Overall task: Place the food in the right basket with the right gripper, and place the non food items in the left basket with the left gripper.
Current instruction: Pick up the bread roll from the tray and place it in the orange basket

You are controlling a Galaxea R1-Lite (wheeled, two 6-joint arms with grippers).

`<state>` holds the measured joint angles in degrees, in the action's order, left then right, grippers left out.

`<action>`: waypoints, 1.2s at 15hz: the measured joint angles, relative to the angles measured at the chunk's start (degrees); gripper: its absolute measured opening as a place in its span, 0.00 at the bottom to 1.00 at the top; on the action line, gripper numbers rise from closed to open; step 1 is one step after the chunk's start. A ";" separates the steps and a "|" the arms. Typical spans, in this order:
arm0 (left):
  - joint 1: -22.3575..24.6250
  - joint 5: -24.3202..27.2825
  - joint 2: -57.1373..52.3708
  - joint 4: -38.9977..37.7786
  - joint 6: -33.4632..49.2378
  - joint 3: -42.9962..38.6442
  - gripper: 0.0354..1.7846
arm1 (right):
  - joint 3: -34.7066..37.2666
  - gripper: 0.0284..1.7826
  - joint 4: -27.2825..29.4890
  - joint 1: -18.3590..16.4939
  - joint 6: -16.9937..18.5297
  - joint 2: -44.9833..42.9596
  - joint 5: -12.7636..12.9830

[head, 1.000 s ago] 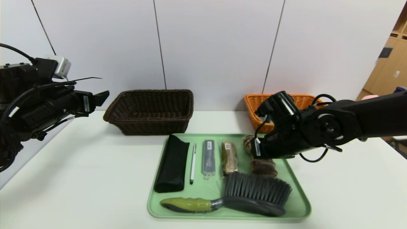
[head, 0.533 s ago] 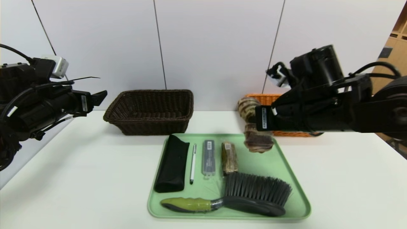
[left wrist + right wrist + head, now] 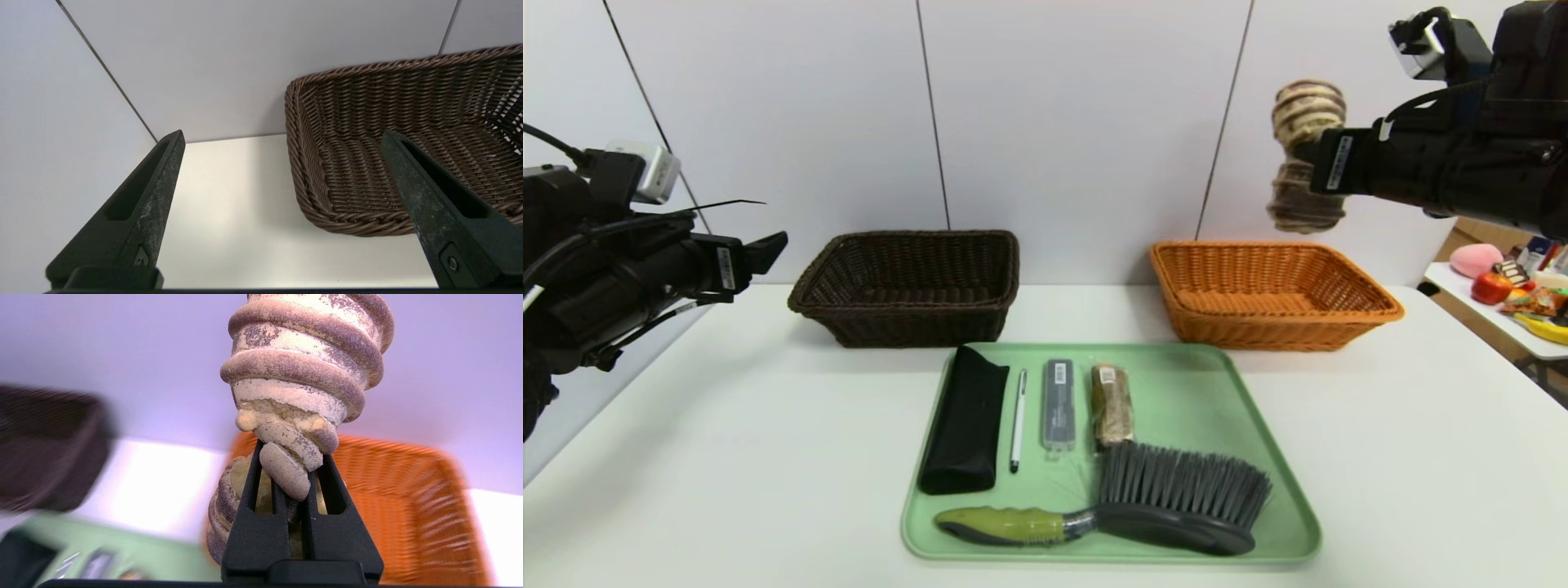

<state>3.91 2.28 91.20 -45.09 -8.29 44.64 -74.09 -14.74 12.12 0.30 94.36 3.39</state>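
I see the bench (image 3: pixel 727 457) first, white and wide, with the brown basket (image 3: pixel 907 286) on my left and the orange basket (image 3: pixel 1270 294) on my right at its back. In front of them sits the green tray (image 3: pixel 1209 400), holding a brush (image 3: pixel 1143 502), a black case (image 3: pixel 964 420), a grey box (image 3: pixel 1058 404), a wrapped bar (image 3: pixel 1112 404) and a pen (image 3: pixel 1018 420).

My right end effector (image 3: pixel 1311 155) is high above the orange basket, clamped on the pastry (image 3: pixel 1305 110), a ridged, spiral roll. The right wrist view shows the fingers (image 3: pixel 253 522) pinching it at a narrow waist, with one lobe above the grip and one below.

I judge it light and soft, likely crumbly, and the squeezed middle looks deformed, so a harder pinch could tear it. The waist is the sensible hold; the ridges should stop it sliding. Being long and held crosswise, it may swing or sag, so I would lower it close to the basket floor before letting go.

My left end effector (image 3: pixel 282 208) hangs beside the brown basket, spread wide and holding nothing.
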 joint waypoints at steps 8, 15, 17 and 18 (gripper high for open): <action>-0.06 0.33 0.26 -6.97 0.44 -3.61 0.94 | 3.12 0.07 -11.69 -10.36 -1.21 11.81 0.13; -0.06 0.33 2.49 -12.51 0.88 -4.21 0.94 | 3.21 0.07 -13.68 -12.21 -1.32 19.37 0.20; -0.06 0.33 2.82 -12.51 0.80 -4.10 0.94 | 2.79 0.07 -13.64 -12.34 -1.32 20.25 0.22; -0.06 0.35 2.95 -12.48 0.79 -4.10 0.94 | 2.49 0.07 -13.64 -12.36 -1.34 20.59 0.18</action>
<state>3.85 2.63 94.15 -57.58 -7.50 40.55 -71.61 -28.38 -0.24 -1.04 114.95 3.57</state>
